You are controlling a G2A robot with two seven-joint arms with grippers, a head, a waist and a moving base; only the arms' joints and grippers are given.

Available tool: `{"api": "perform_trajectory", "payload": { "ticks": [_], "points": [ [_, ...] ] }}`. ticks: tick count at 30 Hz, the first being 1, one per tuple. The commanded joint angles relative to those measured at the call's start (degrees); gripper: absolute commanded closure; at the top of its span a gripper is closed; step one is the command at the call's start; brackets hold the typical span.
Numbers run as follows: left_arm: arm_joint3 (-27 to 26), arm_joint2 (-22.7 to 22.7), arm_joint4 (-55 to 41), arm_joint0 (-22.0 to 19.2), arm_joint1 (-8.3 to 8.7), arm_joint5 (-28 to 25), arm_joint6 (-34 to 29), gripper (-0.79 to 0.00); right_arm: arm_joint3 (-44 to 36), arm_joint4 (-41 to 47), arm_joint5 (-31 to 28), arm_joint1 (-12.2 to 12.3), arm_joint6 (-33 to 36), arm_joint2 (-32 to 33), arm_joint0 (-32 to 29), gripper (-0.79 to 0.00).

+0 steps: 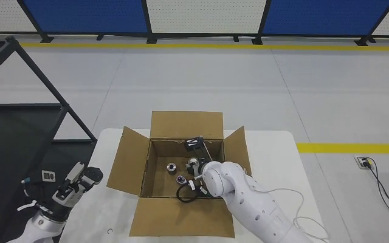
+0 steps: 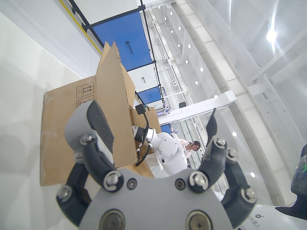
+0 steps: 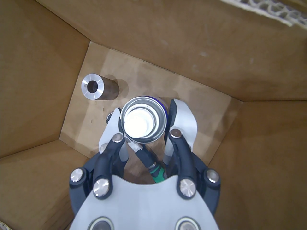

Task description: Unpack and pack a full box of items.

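The cardboard box (image 1: 186, 125) stands open on the white bench (image 1: 275, 159) with its flaps spread. Deep inside, the right end effector (image 3: 145, 110) grips the upright spray can (image 3: 143, 120), one finger on each side. A metal cylinder (image 3: 98, 89) stands just left of the can, not touching it. A green-handled tool (image 3: 158, 177) lies beneath the end effector, mostly hidden. A small purple item (image 1: 181, 180) is the head of that tool. The left end effector (image 2: 153, 117) hangs wide open off the bench's near-left edge.

Inside a large test hall: blue-and-white partition panels (image 1: 85, 15) fence my surface (image 1: 276, 152), a yellow floor line (image 1: 200, 45) runs behind, and spotlights (image 2: 271, 35) stud the ceiling.
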Motion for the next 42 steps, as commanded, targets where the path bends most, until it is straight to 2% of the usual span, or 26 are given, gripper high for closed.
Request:
{"api": "perform_trajectory", "payload": {
  "ticks": [1, 6, 15, 20, 25, 29, 34, 39, 42],
  "points": [
    [0.1, 0.3, 0.1, -0.3, 0.03, 0.0, 0.0, -0.785, -2.0, -0.9, -0.1, 0.3, -0.3, 0.9, -1.0, 0.0],
    [0.4, 0.9, 0.3, -0.8, 0.11, 0.2, -0.1, -0.785, -12.4, -2.2, -1.9, 1.7, -0.4, 4.2, -5.0, 0.0],
    [1.0, 3.5, 1.2, -3.1, 0.25, 1.0, -1.0, -0.785, -46.6, -8.2, -3.9, 5.2, 2.3, 14.1, -18.2, 0.0],
    [1.3, 5.7, 2.0, -4.9, 0.29, 1.5, -1.9, -0.785, -60.7, -10.5, -2.5, 6.1, 2.8, 19.7, -23.2, 0.0],
    [1.8, 7.9, 2.4, -6.4, 0.27, 1.8, -2.4, -0.785, -69.5, -14.0, 1.1, 6.9, 3.8, 27.1, -27.5, 0.0],
    [2.1, 9.4, 3.0, -7.6, 0.26, 2.2, -2.4, -0.785, -72.8, -14.1, 2.3, 7.4, 4.4, 34.1, -30.6, 0.0],
    [2.0, 10.5, 3.6, -8.7, 0.28, 2.7, -1.9, -0.785, -73.1, -17.9, 4.1, 8.0, 4.4, 42.8, -34.7, 0.0],
    [1.9, 10.7, 4.1, -9.4, 0.37, 3.1, -1.1, -0.785, -69.3, -18.7, 6.2, 8.3, 4.2, 49.8, -39.3, 0.0],
    [1.8, 10.5, 4.6, -9.9, 0.41, 3.0, 0.1, -0.785, -64.2, -18.2, 6.6, 8.5, 4.1, 53.6, -41.4, 0.0]
  ]
}}
